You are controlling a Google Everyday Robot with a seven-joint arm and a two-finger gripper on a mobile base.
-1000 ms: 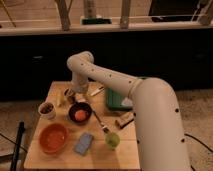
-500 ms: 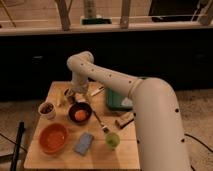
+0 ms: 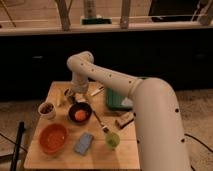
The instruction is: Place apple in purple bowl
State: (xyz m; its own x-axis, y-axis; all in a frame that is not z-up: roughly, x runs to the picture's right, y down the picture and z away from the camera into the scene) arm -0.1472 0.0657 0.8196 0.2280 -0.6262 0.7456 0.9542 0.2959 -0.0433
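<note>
The purple bowl (image 3: 80, 113) is small and dark and stands near the middle of the wooden table (image 3: 125, 150). The apple (image 3: 80, 115), small and orange-red, lies inside it. My gripper (image 3: 74, 98) hangs from the white arm just behind the bowl's far rim, slightly to its left, above the table. It is apart from the apple.
A larger orange bowl (image 3: 52, 138) stands front left, with a white cup (image 3: 47, 110) of brown contents behind it. A blue sponge (image 3: 84, 143), a green round fruit (image 3: 112, 141), a brush (image 3: 100, 123), a brown item (image 3: 125, 120) and a green bin (image 3: 117, 98) lie around.
</note>
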